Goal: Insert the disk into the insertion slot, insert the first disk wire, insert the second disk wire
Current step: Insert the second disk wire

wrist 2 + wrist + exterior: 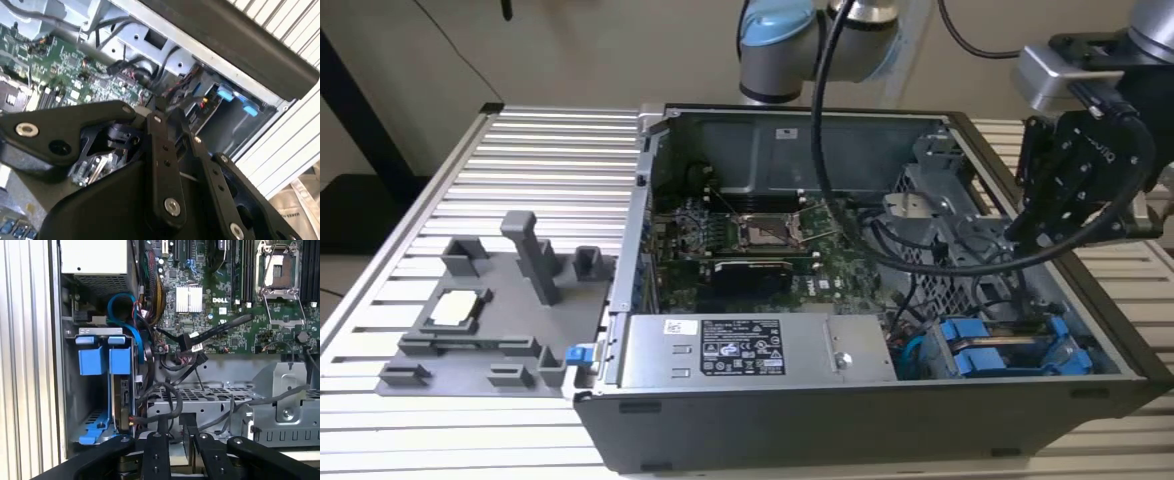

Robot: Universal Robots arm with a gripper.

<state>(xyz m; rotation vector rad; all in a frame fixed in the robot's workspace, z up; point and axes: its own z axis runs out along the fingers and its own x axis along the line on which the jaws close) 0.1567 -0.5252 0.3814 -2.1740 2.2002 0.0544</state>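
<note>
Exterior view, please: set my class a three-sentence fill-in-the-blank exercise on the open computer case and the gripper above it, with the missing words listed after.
1. The sticker on the power supply box is ____ in colour.
2. The plastic carrier brackets beside the power supply box are ____ in colour.
3. The gripper hangs over the computer case on the exterior view's ____ side.

Missing words: white; blue; right.
</note>
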